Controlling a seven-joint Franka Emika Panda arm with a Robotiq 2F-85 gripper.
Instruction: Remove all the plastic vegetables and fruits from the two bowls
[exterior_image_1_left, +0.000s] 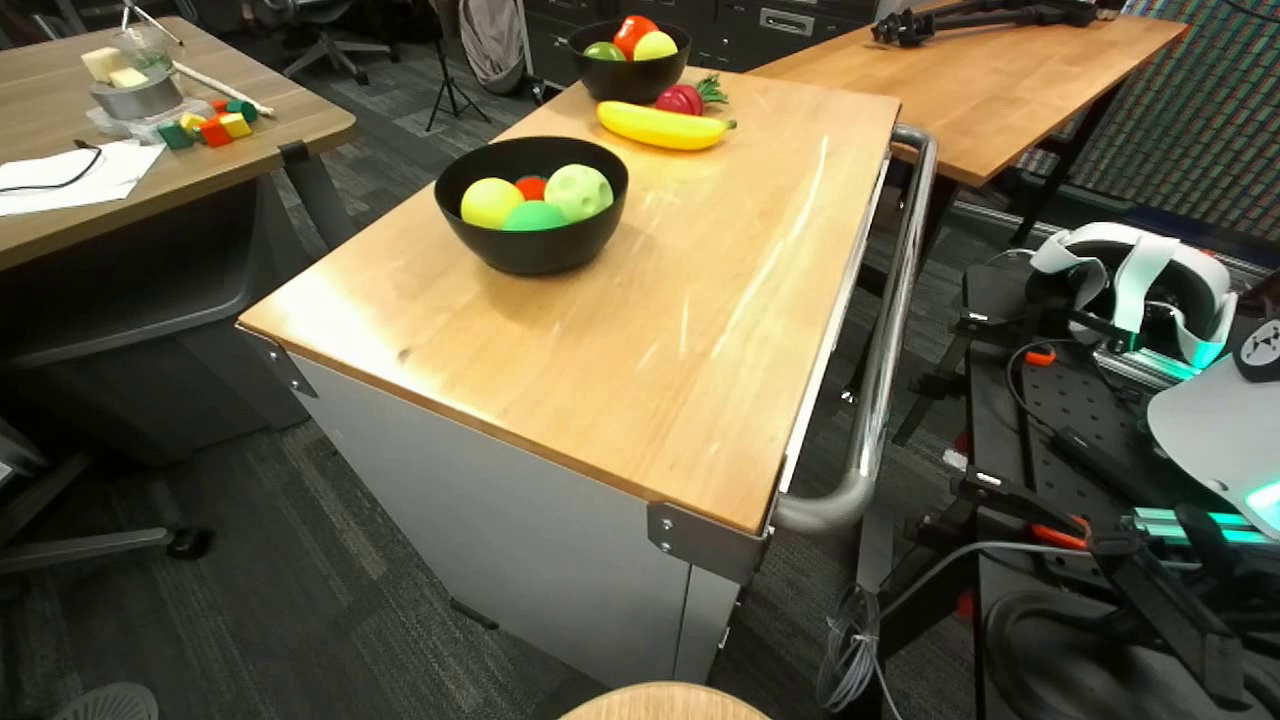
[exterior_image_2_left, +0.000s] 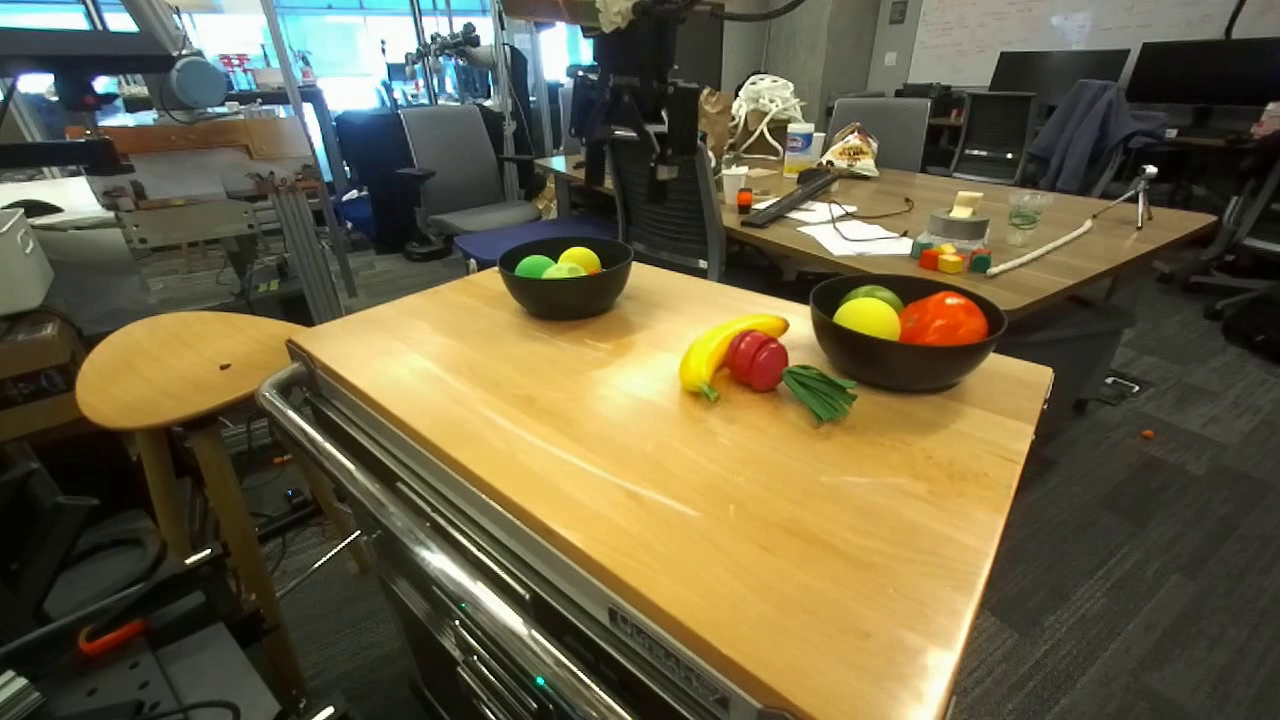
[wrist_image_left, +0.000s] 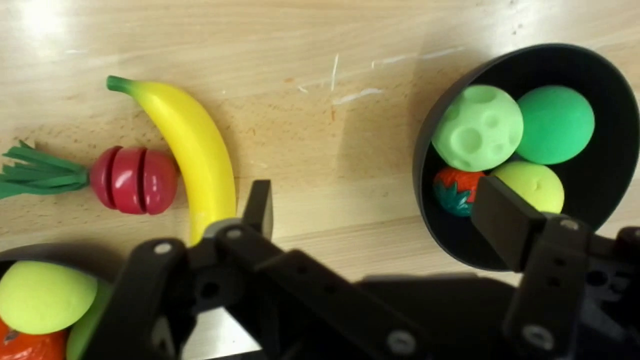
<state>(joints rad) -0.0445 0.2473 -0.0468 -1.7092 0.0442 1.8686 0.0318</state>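
My gripper (exterior_image_2_left: 632, 165) hangs open and empty above the table's far side in an exterior view; it is out of frame in the exterior view that looks along the table. In the wrist view its fingers (wrist_image_left: 372, 200) are wide apart. A black bowl (exterior_image_1_left: 540, 255), also in the wrist view (wrist_image_left: 612, 200), holds a cratered pale-green ball (wrist_image_left: 477, 128), a green ball (wrist_image_left: 555, 125), a yellow-green fruit (wrist_image_left: 532, 185) and a strawberry (wrist_image_left: 456, 190). Another black bowl (exterior_image_2_left: 905, 370) holds a red fruit (exterior_image_2_left: 943, 318), a yellow fruit (exterior_image_2_left: 868, 319) and a green fruit (exterior_image_2_left: 876, 295).
A yellow banana (wrist_image_left: 200, 150) and a red sliced vegetable with green leaves (wrist_image_left: 134, 180) lie side by side on the wooden table (exterior_image_2_left: 620, 450), beside the bowl with the red fruit. A metal rail (exterior_image_1_left: 890, 330) runs along one table edge. A wooden stool (exterior_image_2_left: 180, 365) stands nearby.
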